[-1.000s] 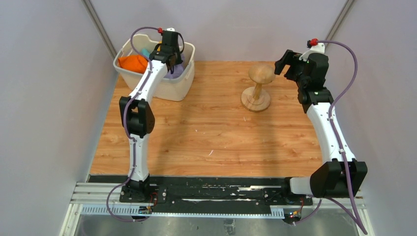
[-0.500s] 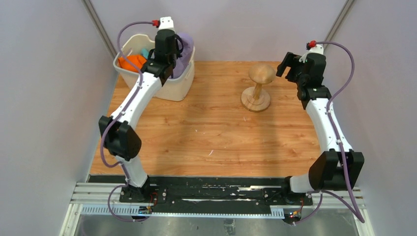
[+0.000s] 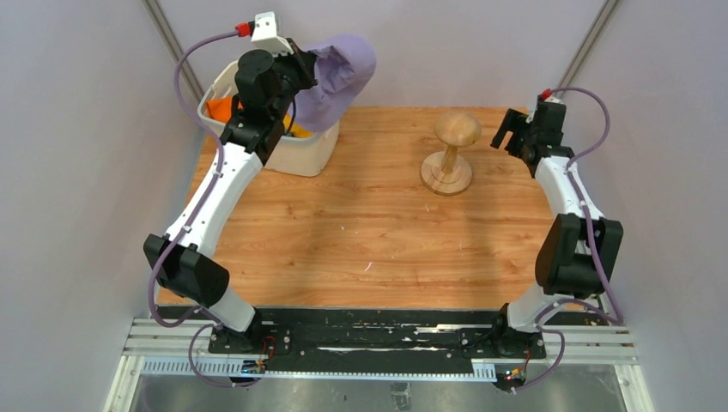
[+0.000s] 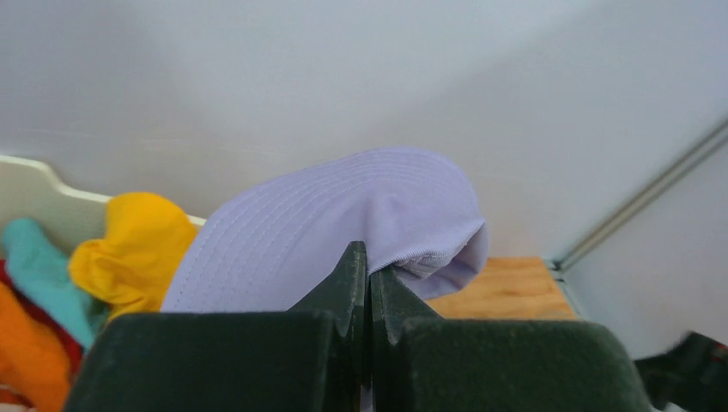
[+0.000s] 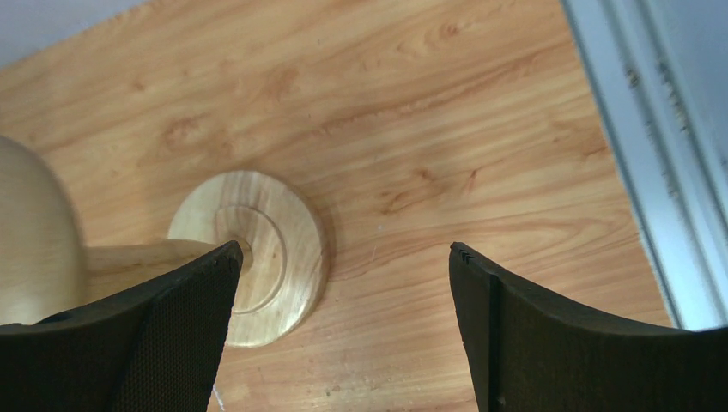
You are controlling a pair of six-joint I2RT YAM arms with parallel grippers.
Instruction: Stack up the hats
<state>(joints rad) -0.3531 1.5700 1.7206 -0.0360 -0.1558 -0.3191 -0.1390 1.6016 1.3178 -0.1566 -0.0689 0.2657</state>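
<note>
One lavender hat is lifted above the right side of the white basket. Its brim is pinched between the clenched fingers of the left gripper, with the crown bulging away toward the back wall. Four more hats lie bunched inside the basket: a yellow hat, a teal hat, a sliver of red hat and an orange hat. The basket sits at the far left corner of the wooden table. Right of centre, near the far edge, a wooden mushroom-shaped stand stands upright. The right gripper hovers just to its right — jaws spread wide, gripping nothing — and its wrist view looks down on the stand's round base.
</note>
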